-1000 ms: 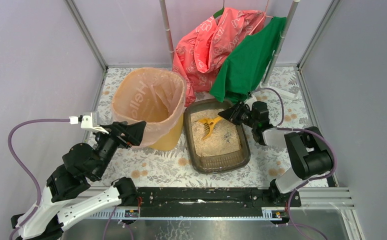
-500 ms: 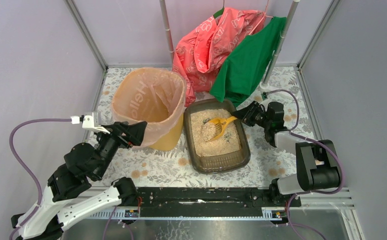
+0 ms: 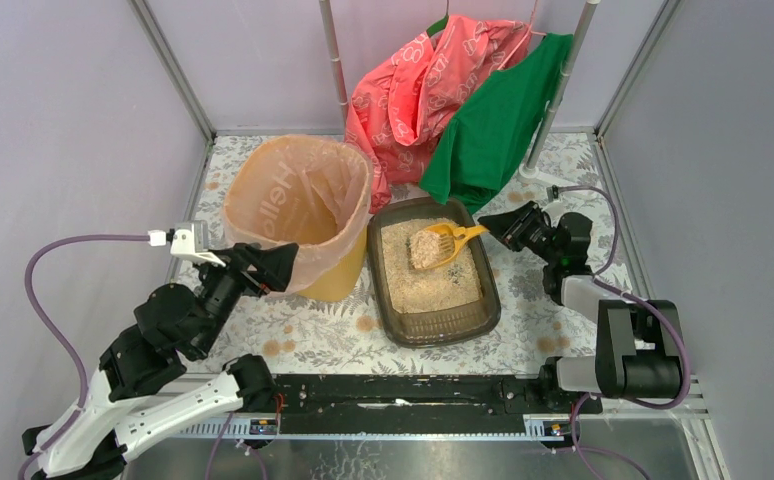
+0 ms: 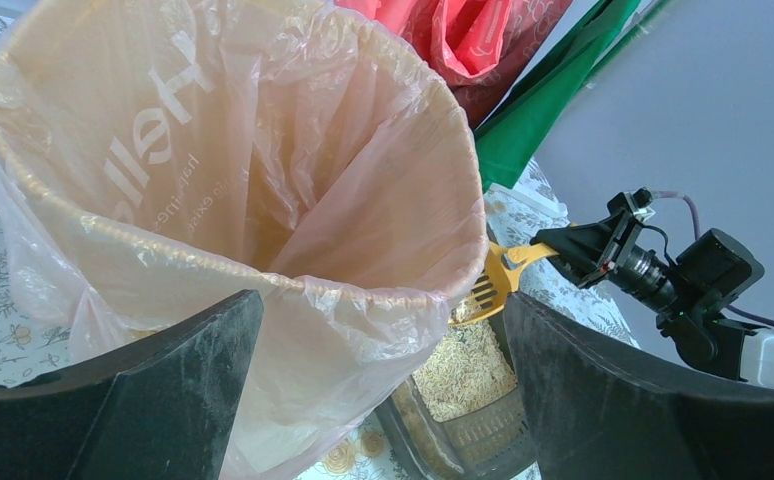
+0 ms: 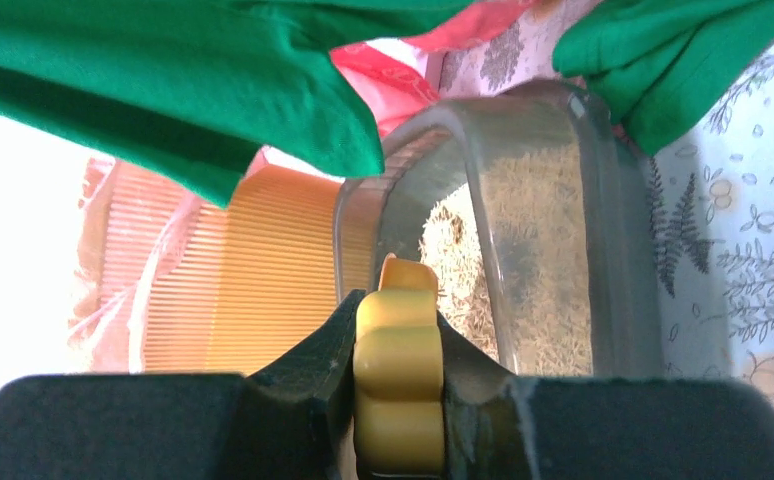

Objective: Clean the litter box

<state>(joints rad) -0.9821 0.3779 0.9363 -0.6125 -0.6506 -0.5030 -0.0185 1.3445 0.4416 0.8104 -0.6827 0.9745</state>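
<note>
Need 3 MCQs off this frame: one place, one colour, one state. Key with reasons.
1. The scoop head is:
A) raised above the litter box
B) inside the bin
C) left of the bin

2. The bin liner is:
A) blue
B) peach
C) black

3. The right gripper is:
A) open and empty
B) shut on the scoop handle
C) shut on the litter box rim

Key:
1 A: the top view shows the loaded head over the box.
2 B: the left wrist view shows peach plastic.
3 B: the right wrist view shows it clamped on the yellow handle.
</note>
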